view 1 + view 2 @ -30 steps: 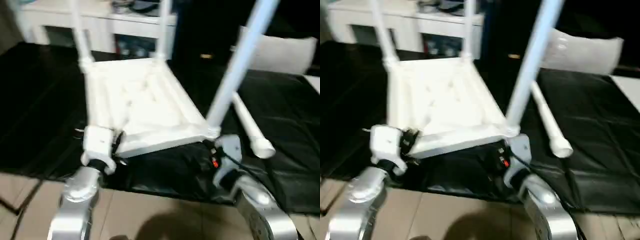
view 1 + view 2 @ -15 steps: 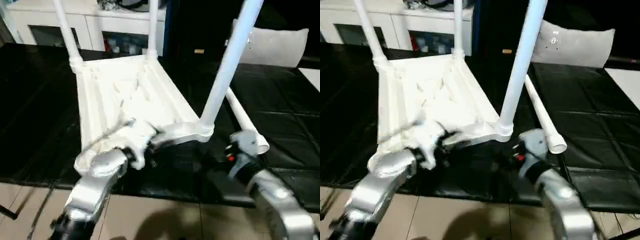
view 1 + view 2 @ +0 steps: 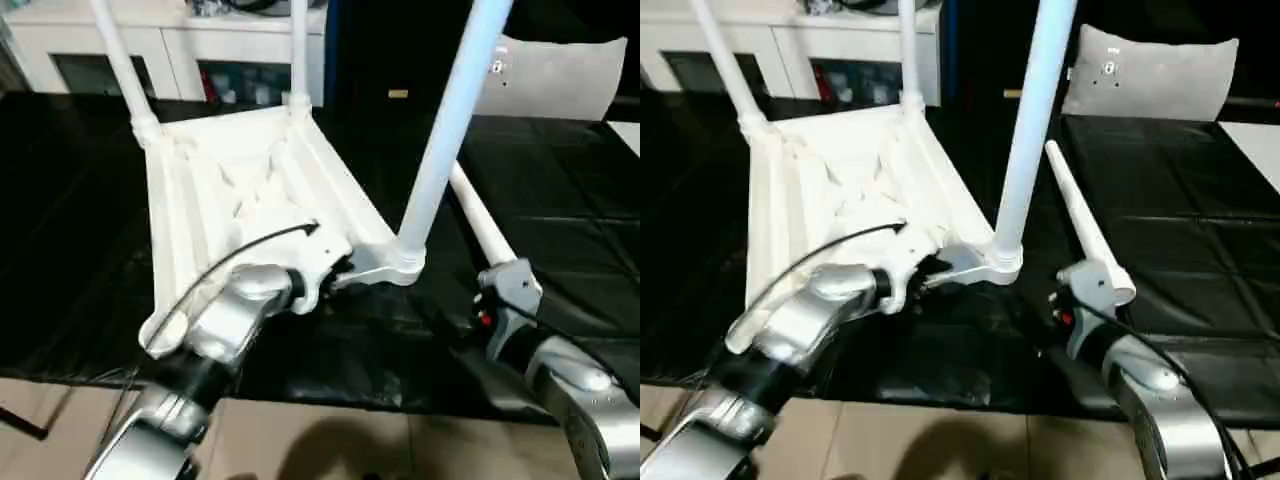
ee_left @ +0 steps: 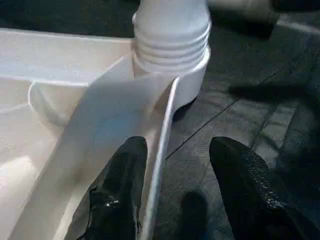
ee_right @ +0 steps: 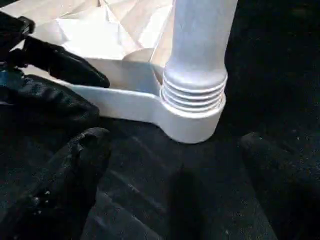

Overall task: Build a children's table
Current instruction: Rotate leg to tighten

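From the head camera I saw the children's table (image 3: 250, 190) lying upside down on the black mat (image 3: 70, 200), its ribbed underside facing up, with three legs standing in corner sockets: two at the far corners and one leg (image 3: 445, 130) at the near right corner socket (image 3: 405, 265). A fourth leg (image 3: 480, 225) lay loose on the mat just right of that corner. My left gripper (image 4: 175, 195) sat at the tabletop's near edge, fingers (image 4: 120, 190) parted and straddling the rim, one inside and one outside, close to the socket. My right gripper (image 5: 175, 185) hung spread wide, facing the same socket from the mat side, holding nothing.
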{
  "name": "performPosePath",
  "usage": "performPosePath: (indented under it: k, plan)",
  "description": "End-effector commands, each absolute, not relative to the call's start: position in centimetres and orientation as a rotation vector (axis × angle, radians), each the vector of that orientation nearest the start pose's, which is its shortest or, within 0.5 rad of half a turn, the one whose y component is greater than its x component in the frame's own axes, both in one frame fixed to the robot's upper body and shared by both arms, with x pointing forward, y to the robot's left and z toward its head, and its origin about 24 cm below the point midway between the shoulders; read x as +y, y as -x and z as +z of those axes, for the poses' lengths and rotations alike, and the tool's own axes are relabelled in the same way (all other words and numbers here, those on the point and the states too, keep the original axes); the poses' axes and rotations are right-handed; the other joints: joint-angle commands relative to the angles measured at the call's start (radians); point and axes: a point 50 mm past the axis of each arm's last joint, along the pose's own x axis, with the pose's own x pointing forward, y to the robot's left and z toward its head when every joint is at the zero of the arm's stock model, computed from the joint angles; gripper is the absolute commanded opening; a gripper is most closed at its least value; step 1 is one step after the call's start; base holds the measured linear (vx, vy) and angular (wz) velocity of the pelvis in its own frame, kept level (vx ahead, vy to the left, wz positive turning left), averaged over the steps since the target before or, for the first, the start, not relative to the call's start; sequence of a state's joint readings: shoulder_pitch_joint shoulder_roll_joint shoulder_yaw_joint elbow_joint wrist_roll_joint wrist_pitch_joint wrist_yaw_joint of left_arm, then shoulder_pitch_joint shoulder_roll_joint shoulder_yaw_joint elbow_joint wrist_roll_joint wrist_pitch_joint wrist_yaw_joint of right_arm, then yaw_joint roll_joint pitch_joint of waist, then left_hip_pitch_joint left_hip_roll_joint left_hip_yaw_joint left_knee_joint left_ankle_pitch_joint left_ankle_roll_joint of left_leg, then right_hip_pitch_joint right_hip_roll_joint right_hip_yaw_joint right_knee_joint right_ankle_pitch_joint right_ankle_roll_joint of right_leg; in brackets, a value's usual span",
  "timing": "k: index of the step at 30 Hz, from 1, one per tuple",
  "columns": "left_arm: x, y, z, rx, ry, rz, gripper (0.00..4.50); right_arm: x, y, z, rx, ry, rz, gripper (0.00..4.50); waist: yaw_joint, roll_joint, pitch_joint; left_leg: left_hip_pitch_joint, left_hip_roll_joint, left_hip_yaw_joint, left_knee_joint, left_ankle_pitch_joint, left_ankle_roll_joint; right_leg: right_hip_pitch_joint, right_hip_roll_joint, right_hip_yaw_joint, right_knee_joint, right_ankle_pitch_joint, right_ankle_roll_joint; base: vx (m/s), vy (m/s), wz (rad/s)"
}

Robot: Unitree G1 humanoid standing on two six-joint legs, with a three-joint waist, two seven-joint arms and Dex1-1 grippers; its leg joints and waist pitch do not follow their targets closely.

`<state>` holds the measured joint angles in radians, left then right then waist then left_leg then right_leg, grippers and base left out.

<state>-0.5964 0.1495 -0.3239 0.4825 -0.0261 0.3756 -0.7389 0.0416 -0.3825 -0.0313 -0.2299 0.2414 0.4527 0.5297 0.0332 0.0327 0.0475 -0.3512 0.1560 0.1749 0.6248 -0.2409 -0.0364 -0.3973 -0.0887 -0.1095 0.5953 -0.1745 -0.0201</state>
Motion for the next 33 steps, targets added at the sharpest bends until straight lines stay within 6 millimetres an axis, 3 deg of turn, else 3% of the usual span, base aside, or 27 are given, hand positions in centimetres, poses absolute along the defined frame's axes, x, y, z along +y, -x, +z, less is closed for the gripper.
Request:
performPosePath:
  k: [1, 4, 10, 16, 21, 27, 33]
  plan:
    - [6.4, -32.9, 5.1, 0.428, -0.282, -1.003, 2.07, -19.4, -23.3, 6.2, 0.281, 0.085, 0.519, 4.5, 0.003, -0.01, -0.053, -0.007, 0.064, -0.032, -0.081, -0.142, 0.079, 0.059, -0.074, 0.059, -0.097, -0.351, -0.138, 0.0, 0.0, 0.0]
    - [6.8, -33.7, 4.9, 0.443, -0.304, -0.943, 1.88, -19.1, -23.1, 6.2, 0.285, 0.082, 0.525, 4.5, 0.005, -0.007, -0.056, -0.009, 0.062, -0.033, -0.08, -0.128, 0.084, 0.059, -0.073, 0.057, -0.098, -0.36, -0.127, 0.0, 0.0, 0.0]
    - [7.2, -34.3, 4.6, 0.457, -0.309, -0.923, 1.45, -18.5, -22.8, 6.2, 0.299, 0.079, 0.57, 4.5, 0.003, -0.014, -0.059, -0.013, 0.063, -0.034, -0.08, -0.124, 0.094, 0.061, -0.075, 0.057, -0.097, -0.343, -0.128, 0.0, 0.0, 0.0]
    - [7.3, -34.3, 4.3, 0.466, -0.344, -0.958, 0.96, -18.4, -22.6, 6.4, 0.305, 0.076, 0.601, 4.5, 0.003, -0.019, -0.055, -0.013, 0.061, -0.033, -0.081, -0.139, 0.095, 0.057, -0.076, 0.054, -0.107, -0.423, -0.096, 0.0, 0.0, 0.0]
    - [7.6, -34.1, 4.1, 0.479, -0.421, -1.018, 0.58, -18.3, -22.8, 6.6, 0.3, 0.077, 0.612, 4.5, 0.002, -0.015, -0.054, -0.012, 0.065, -0.037, -0.086, -0.154, 0.085, 0.054, -0.078, 0.055, -0.109, -0.44, -0.083, 0.0, 0.0, 0.0]
    - [8.3, -34.2, 4.2, 0.493, -0.482, -1.039, 0.1, -18.1, -23.1, 6.7, 0.294, 0.074, 0.621, 4.5, 0.003, -0.019, -0.056, -0.015, 0.066, -0.036, -0.086, -0.131, 0.087, 0.056, -0.081, 0.058, -0.102, -0.398, -0.1, 0.0, 0.0, 0.0]
    - [9.3, -33.4, 4.8, 0.441, -0.476, -1.158, 0.04, -17.8, -23.4, 7.2, 0.273, 0.066, 0.667, 4.5, 0.0, -0.013, -0.062, -0.019, 0.07, -0.036, -0.082, -0.075, 0.107, 0.06, -0.083, 0.062, -0.082, -0.253, -0.162, 0.0, 0.0, 0.0]
